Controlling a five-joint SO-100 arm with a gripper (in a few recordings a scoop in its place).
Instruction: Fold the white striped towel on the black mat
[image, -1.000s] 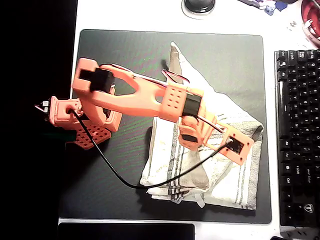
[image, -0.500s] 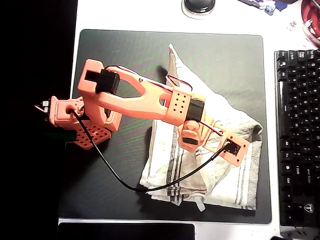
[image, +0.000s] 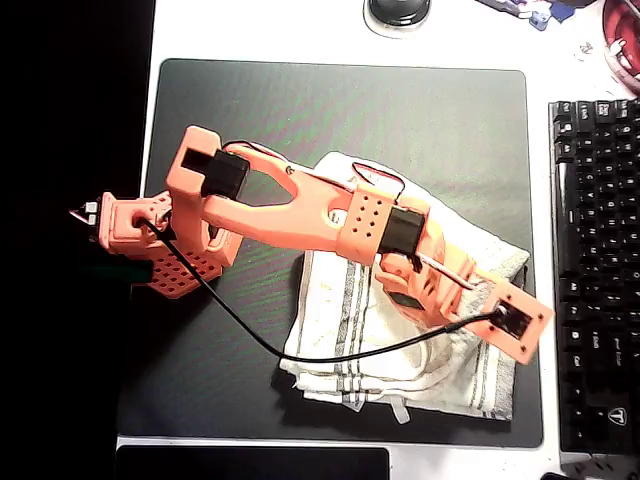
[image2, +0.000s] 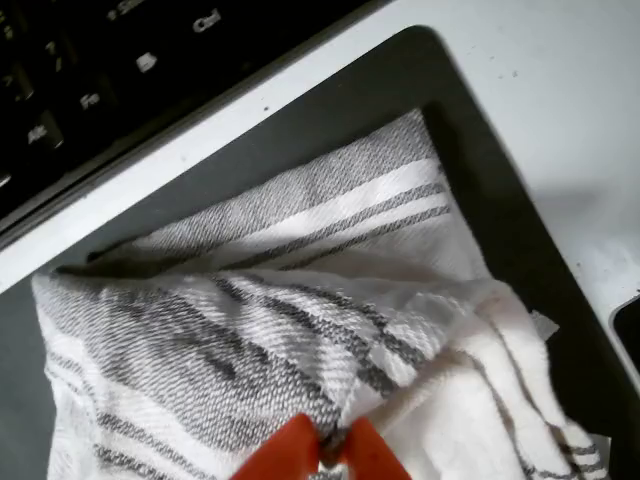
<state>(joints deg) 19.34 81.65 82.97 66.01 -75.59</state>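
Wrist view: tool (image2: 335, 452) pinched shut on fold of white striped towel (image2: 270, 330). Towel lay bunched on lower right part of black mat (image: 250, 110), near keyboard (image: 595, 260). Best: keep pinch firm, carry fold low across, align edges before release.

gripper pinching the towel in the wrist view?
Yes. The gripper has its orange fingertips closed on a fold of the white striped towel.
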